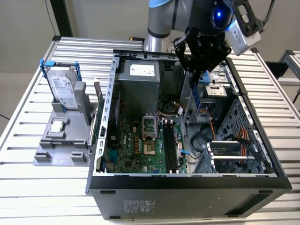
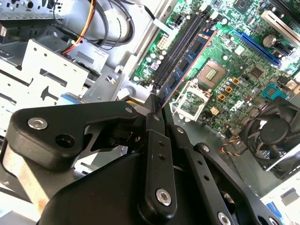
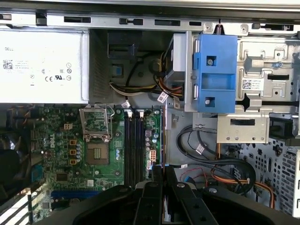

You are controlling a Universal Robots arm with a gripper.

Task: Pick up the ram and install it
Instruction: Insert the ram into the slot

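Jaws closed on the upper end of the ram [image 1: 197, 96], the stick hanging upright over the open computer case [image 1: 108, 89]; apart from the black memory slots [image 1: 169, 149] on the green motherboard [image 1: 136, 152]; case on slatted bench [image 1: 28, 187]

Arm [image 1: 157, 28]: silver-grey tube, blue ring.
Gripper [image 1: 194, 69]: black linkage, silver screws [image 2: 163, 197].
Camera [image 1: 244, 33]: pale grey box at gripper's 2 o'clock; black cable [image 1: 268, 13].

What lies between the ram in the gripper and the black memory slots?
Nothing solid. In the second wrist view the ram, clamped by the gripper, hangs clear of the memory slots with only air between.
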